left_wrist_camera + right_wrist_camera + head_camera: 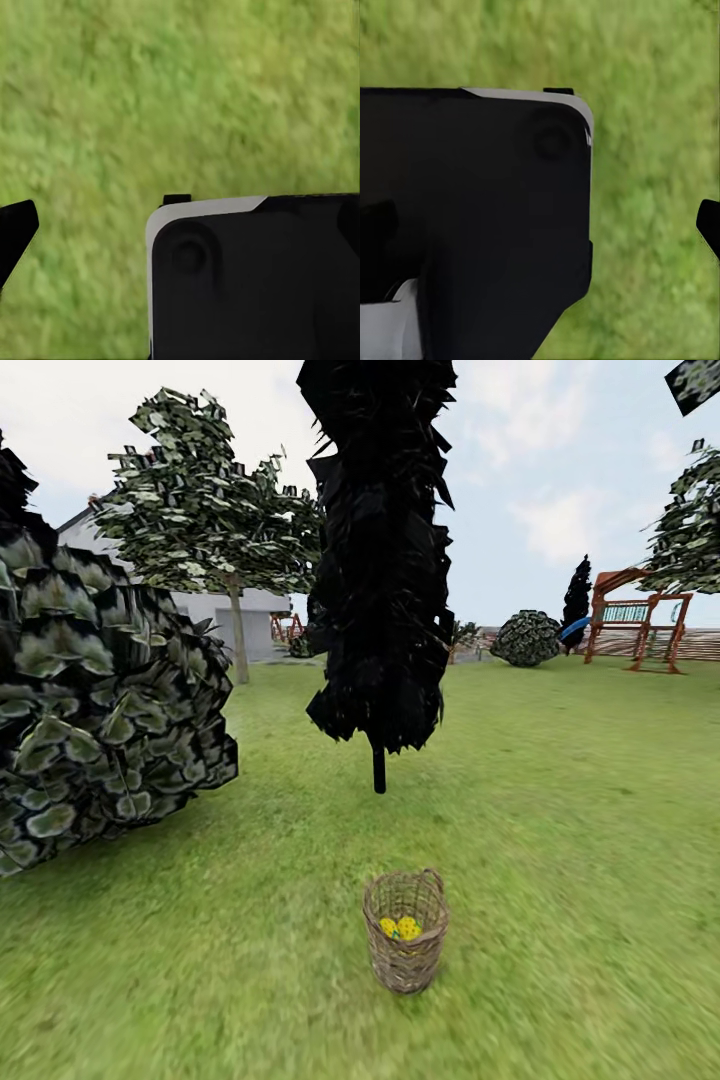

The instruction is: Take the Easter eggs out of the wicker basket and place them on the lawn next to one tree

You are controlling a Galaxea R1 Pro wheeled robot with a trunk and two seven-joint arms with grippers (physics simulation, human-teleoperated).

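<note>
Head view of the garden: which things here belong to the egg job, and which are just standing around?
Belongs to the job:
- wicker basket on the lawn
- Easter eggs inside it
- grey-trunked tree, a possible drop spot
- dark tree behind the basket, also a possible drop spot

Just standing around:
- leafy bush
- round bush
- playset
- house

Residential garden: mown lawn (560,810), trees, bush (90,710), wooden playset (640,620), house (215,610) beyond.

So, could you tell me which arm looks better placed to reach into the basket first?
Right, marginally: the wicker basket with the Easter eggs sits slightly right of the head view's centre. Both wrist views show lawn, neither arm extended.
</note>
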